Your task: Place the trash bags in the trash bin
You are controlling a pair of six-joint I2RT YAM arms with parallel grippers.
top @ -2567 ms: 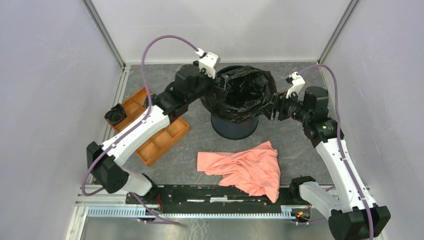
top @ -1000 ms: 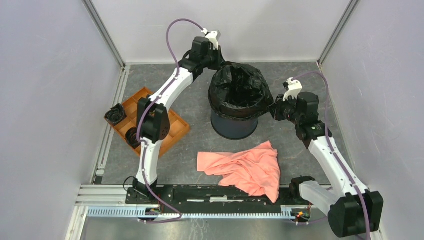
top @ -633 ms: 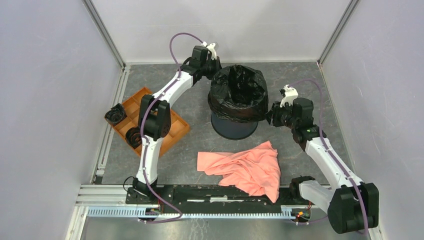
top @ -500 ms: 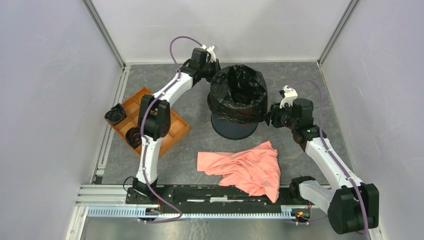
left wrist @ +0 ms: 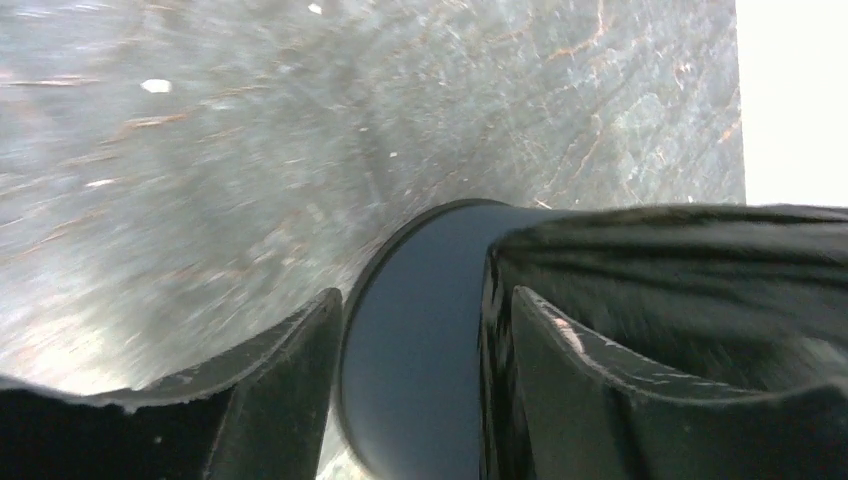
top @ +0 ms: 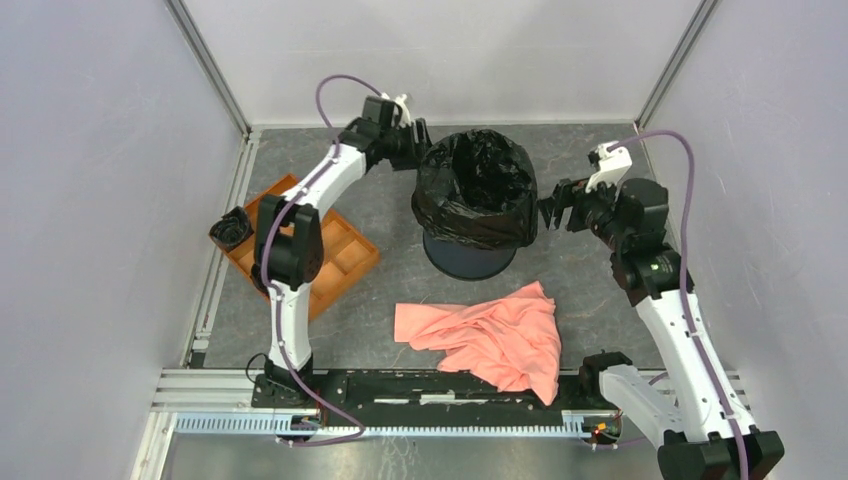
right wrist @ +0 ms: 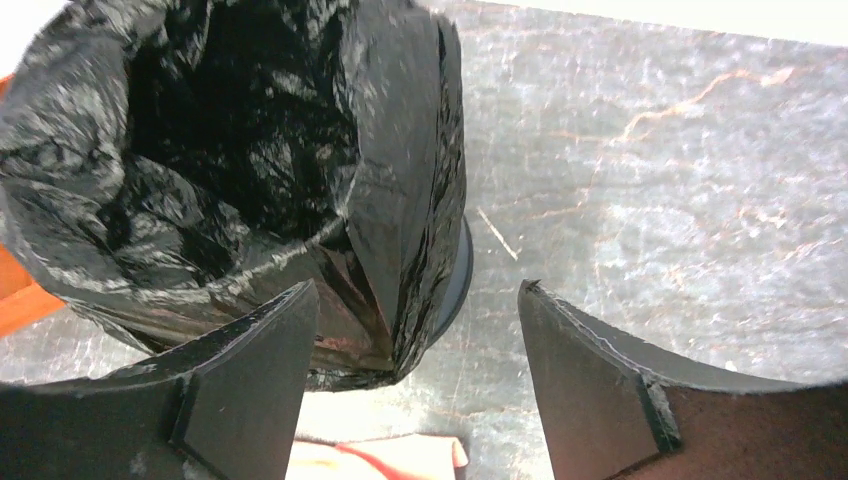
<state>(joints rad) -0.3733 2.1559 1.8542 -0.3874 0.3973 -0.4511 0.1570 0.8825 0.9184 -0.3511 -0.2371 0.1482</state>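
The wrinkled glossy black plastic bag was judged fitted over the tall navy cylindrical bin; the left fingers and right fingers were spread, empty; next, the arms would need pulling back and the hem checking

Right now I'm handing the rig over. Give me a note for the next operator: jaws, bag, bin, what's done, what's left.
Left gripper: jaws open, empty, at the far-left side of the bin.
Right gripper: jaws open, empty, just right of the bin and clear of it.
Bag: inside the upright bin, mouth open, hem folded over the rim and draped down the outside.
Done: the bag looks seated; no loose bag is in view.
Left: probably just pull both arms back and check the hem all round.
Cloth and tray aren't part of the job.
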